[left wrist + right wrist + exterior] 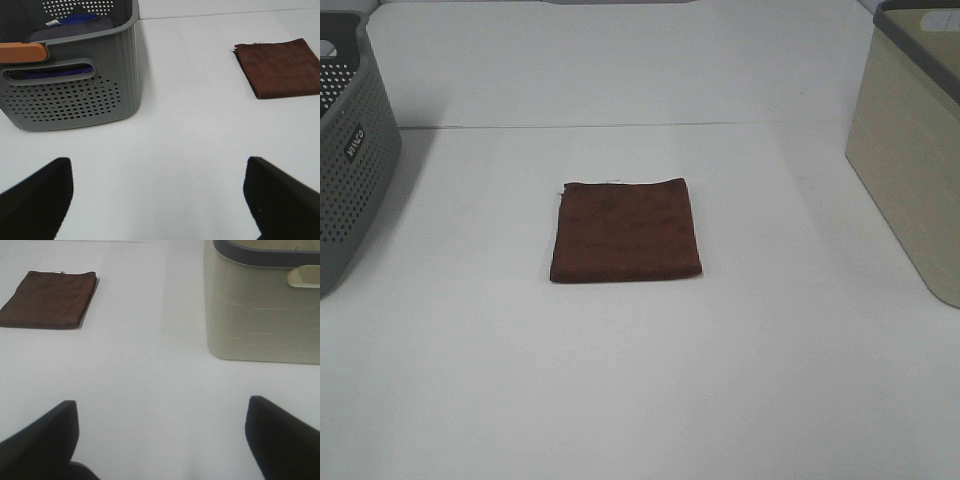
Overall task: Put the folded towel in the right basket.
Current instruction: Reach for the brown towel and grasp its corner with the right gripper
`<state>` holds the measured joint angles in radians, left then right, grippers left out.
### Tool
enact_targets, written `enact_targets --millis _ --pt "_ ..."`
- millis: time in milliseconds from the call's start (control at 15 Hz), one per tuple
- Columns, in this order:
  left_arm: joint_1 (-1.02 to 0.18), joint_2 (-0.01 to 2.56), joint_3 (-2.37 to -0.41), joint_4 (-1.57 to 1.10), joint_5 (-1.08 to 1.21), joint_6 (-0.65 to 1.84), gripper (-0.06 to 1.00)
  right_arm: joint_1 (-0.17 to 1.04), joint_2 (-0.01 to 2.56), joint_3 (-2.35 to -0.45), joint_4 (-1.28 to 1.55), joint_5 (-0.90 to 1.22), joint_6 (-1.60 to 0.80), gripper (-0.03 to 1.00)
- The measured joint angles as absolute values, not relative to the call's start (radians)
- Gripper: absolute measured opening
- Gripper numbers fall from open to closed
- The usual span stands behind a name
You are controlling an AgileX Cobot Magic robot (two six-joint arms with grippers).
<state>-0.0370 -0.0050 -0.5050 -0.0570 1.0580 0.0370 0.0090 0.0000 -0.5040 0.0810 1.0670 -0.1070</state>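
Note:
The folded towel (625, 231) is dark brown, flat and roughly square, lying in the middle of the white table. It also shows in the left wrist view (280, 68) and the right wrist view (49, 299). The right basket (913, 150) is beige with a dark grey rim, at the table's right edge; it shows in the right wrist view (265, 310) too. My left gripper (157, 200) is open and empty over bare table, well short of the towel. My right gripper (160, 440) is open and empty, between towel and beige basket. Neither arm shows in the high view.
A grey perforated plastic basket (350, 150) with a small label stands at the left edge. In the left wrist view it (70, 90) holds dark cloths and has an orange handle piece (22, 51). A seam (620, 125) crosses the table behind the towel.

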Motion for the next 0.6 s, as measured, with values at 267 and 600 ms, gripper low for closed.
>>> enact_targets --millis 267,600 --pt "-0.037 -0.005 -0.505 -0.057 1.058 0.037 0.88 0.009 0.000 -0.504 0.081 1.067 -0.107 0.85" --pt "-0.037 -0.005 -0.505 -0.057 1.058 0.037 0.88 0.009 0.000 -0.504 0.081 1.067 -0.107 0.85"
